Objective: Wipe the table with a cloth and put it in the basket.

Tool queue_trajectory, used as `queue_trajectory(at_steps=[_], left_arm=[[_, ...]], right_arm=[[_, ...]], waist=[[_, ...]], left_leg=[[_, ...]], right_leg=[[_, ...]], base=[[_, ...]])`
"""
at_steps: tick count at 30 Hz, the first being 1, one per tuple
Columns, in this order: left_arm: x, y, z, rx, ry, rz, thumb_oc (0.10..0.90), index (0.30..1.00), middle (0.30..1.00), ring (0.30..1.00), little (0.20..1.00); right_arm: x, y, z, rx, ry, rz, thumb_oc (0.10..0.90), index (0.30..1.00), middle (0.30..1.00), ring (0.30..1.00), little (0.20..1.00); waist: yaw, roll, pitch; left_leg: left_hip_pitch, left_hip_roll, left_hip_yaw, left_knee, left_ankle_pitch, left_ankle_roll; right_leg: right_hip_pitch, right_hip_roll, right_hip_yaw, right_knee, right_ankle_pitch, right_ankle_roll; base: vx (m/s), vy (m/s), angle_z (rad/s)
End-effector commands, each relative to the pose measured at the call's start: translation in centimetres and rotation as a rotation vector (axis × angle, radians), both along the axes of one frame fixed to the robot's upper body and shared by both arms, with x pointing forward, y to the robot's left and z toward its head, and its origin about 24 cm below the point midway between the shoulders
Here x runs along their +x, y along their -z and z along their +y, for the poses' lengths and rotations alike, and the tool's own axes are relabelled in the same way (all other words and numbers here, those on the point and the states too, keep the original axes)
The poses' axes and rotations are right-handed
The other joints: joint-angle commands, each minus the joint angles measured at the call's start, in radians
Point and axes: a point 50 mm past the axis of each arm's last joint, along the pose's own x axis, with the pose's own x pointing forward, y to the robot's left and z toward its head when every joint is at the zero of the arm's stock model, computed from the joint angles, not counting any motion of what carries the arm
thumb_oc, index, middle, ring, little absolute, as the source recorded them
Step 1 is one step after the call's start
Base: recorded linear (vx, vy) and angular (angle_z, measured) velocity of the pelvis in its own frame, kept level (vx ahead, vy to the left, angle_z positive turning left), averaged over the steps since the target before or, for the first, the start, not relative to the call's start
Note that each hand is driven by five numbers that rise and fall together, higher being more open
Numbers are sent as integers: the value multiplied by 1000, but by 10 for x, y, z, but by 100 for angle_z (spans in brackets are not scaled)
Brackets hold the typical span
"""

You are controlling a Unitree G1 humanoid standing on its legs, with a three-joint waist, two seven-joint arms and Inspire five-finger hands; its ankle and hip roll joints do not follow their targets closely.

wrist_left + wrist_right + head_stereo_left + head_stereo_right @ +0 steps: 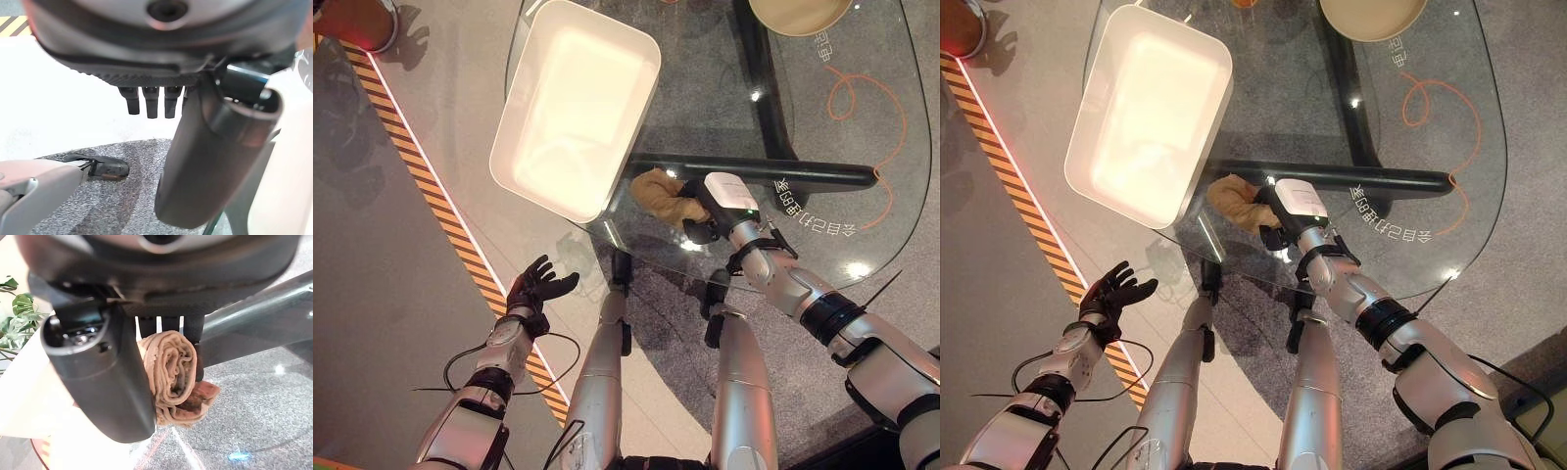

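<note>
At the far left, a black-and-yellow striped floor line [440, 211] is seen running diagonally across the grey floor. Just right of it, off the table's edge, the left hand [536, 287] is held in the air with its fingers spread and relaxed, and nothing is grasped by it; in its wrist view the fingertips [151, 103] are seen straight, with a patch of speckled grey carpet [122, 196] beyond.

Further right, a glass table [705, 69] is seen, with a dark frame bar [754, 171] showing beneath the pane. On the table's left part a white rectangular basket [514, 117] is set, and no cloth is seen inside it. At the table's far edge, a round beige dish [798, 15] is partly seen, and an orange looped line [867, 108] is marked on the glass to the right.

Just beside the basket's near right corner, close to the table's near edge, the tan cloth [661, 193] is found. It is gripped by the right hand [1283, 211], which is reached in from the right. In the right wrist view the cloth [173, 377] is seen rolled into a bundle, pressed between the thumb [105, 382] on one side and the curled fingers [193, 350] on the other, with its loose end hanging below them. Whether the cloth touches the glass cannot be told.
</note>
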Motion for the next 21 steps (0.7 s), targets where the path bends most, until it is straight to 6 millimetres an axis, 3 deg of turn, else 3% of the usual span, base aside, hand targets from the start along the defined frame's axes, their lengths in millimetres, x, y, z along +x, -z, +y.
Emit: queue_trajectory(at_steps=[1,9,14,21], left_arm=[[7,-14,12,-33,-137,-86,800,900,900,900,900],[15,-40,27,-99,-346,-220,800,900,900,900,900],[24,-79,39,-140,-440,-404,800,900,900,900,900],[33,-120,40,-178,-443,-585,800,900,900,900,900]], right_arm=[[-8,-17,30,143,-115,-124,100,300,300,300,200],[-2,-36,8,368,58,-264,100,300,300,300,200],[0,-52,-11,541,178,-375,100,300,300,300,200],[-6,-61,-30,651,229,-477,100,300,300,300,200]], waist=[[3,-26,-19],[2,-31,-19],[1,-36,-19],[-6,-44,-19]], left_leg=[[24,-13,77,144,-172,12],[25,-6,71,144,-170,10],[33,4,62,135,-169,9],[32,7,62,132,-170,11]], right_leg=[[62,1,4,-232,147,51],[62,5,9,-224,146,52],[67,17,13,-226,145,50],[70,19,12,-227,145,50]], base=[[0,0,0],[0,0,0],[0,0,0],[0,0,0]])
